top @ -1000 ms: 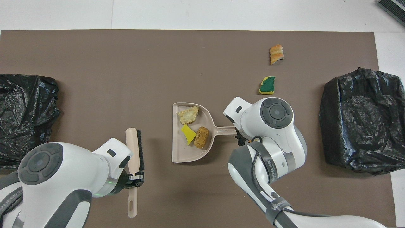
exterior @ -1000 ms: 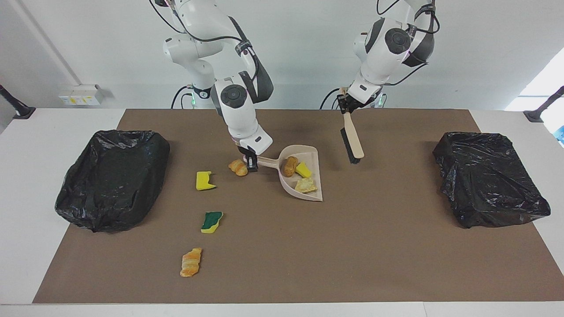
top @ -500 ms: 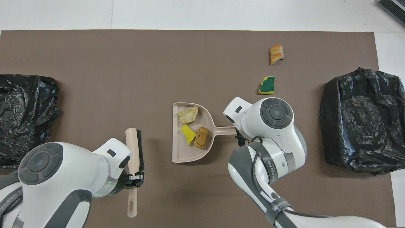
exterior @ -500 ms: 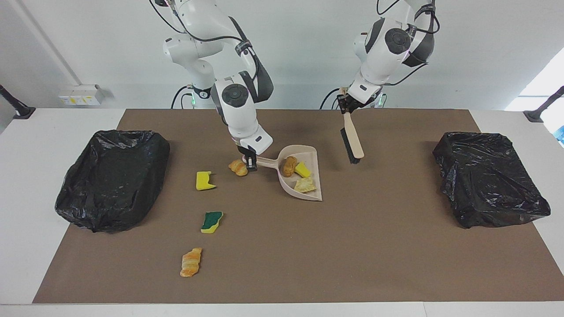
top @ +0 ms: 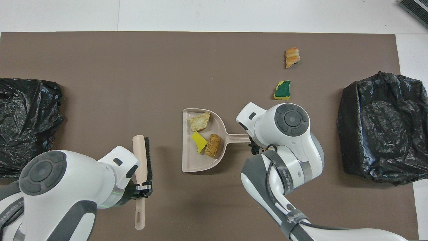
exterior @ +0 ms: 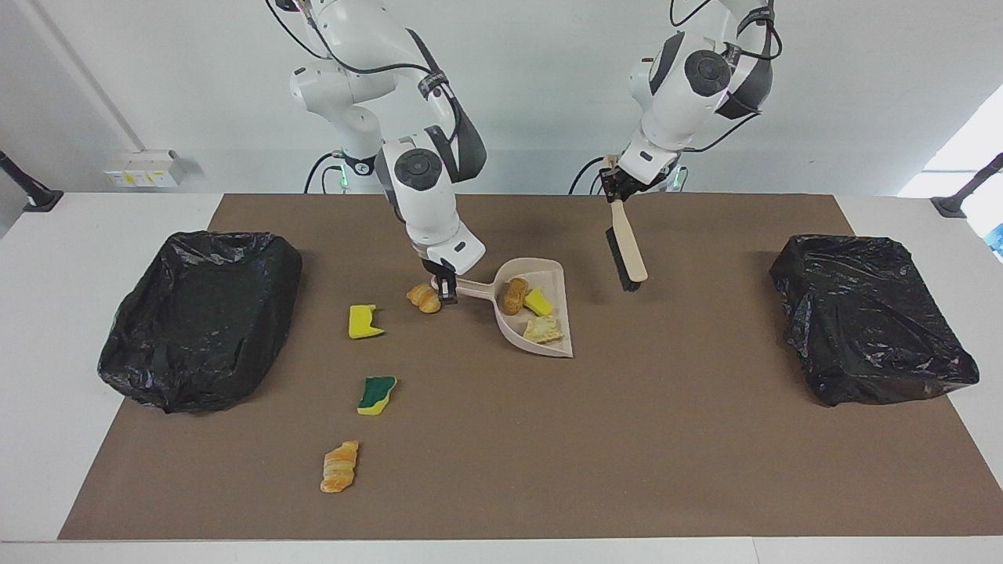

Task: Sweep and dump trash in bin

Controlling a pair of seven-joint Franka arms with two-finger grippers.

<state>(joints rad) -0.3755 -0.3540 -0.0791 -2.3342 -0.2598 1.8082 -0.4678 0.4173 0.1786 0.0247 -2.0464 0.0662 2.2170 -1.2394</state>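
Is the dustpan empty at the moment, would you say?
No, the dustpan holds three pieces of trash, two bready and one yellow sponge chunk.

Bright, even overhead light, soft shadows (glare only on the black bags (exterior: 870, 317)), sharp focus.

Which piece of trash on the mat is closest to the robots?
The golden bread piece beside the dustpan handle, right by the right gripper. The two sponge chunks and the croissant lie farther from the robots.
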